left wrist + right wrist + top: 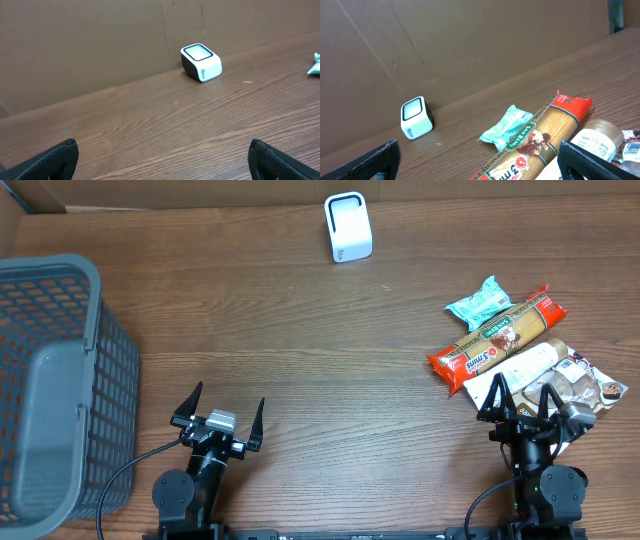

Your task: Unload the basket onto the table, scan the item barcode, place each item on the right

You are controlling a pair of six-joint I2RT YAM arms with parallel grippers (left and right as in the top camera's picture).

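overhead — i see pasta pack (495,340) just ahead-left of right gripper (521,396), long axis diagonal; left gripper (228,402) well apart. both spread wide, holding nothing.
left wrist — scanner (201,62) far ahead, bare wood table (150,115) between.
right wrist — pack close below fingers, scanner far left.

A mock shop checkout: barcode scanner (348,226), grey shopping basket (115,410) and packaged groceries (497,338) on a cardboard-backed wooden worktop (300,350).
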